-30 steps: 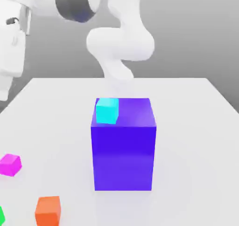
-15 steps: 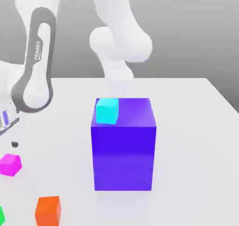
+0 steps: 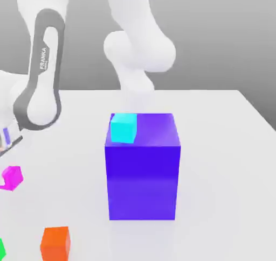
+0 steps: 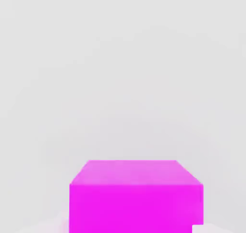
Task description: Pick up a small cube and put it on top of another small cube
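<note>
Since half a second ago the magenta cube [image 3: 11,177] has moved up in the exterior view and sits rotated; arm link [image 3: 39,71] looks unchanged. Gripper is closed, apparently pinching that cube, which looms close in the hand view. Cyan cube [image 3: 124,128] sits on the blue-violet block's [image 3: 143,174] top corner; orange cube [image 3: 55,242] near the front edge.

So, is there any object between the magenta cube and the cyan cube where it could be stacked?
Nothing visible lies between them. The magenta cube sits near the exterior view's left edge; the cyan cube rests on top of the big blue block, so the path goes up and over bare table. The orange cube lies off to the side.
</note>
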Controlling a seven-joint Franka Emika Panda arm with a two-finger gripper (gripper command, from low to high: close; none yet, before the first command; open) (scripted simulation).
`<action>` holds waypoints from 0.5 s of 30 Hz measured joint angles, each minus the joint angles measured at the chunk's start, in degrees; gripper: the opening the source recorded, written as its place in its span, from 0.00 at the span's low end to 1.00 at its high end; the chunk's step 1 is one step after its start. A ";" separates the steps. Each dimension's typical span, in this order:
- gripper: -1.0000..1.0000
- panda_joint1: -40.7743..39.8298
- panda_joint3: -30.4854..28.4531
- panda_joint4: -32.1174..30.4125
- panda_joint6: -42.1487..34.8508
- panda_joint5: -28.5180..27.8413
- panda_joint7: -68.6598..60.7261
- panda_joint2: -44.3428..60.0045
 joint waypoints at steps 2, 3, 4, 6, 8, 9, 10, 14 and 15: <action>0.00 0.59 1.46 3.78 -2.71 -1.00 -3.04 1.03; 0.00 1.17 2.01 5.78 -4.05 -1.37 -4.74 1.69; 0.00 1.30 3.02 7.82 -5.38 -1.93 -6.34 2.36; 0.00 2.04 4.69 11.94 -8.06 -2.83 -9.77 3.77; 0.00 2.87 6.37 16.08 -10.74 -3.74 -13.23 5.18; 0.00 3.32 7.23 18.16 -12.09 -4.22 -14.97 5.89; 0.00 3.81 8.05 20.21 -13.38 -4.68 -16.68 6.62; 0.00 4.73 9.28 23.81 -10.81 -5.47 -19.42 12.75; 1.00 4.79 9.29 24.02 -9.34 -5.51 -19.50 14.43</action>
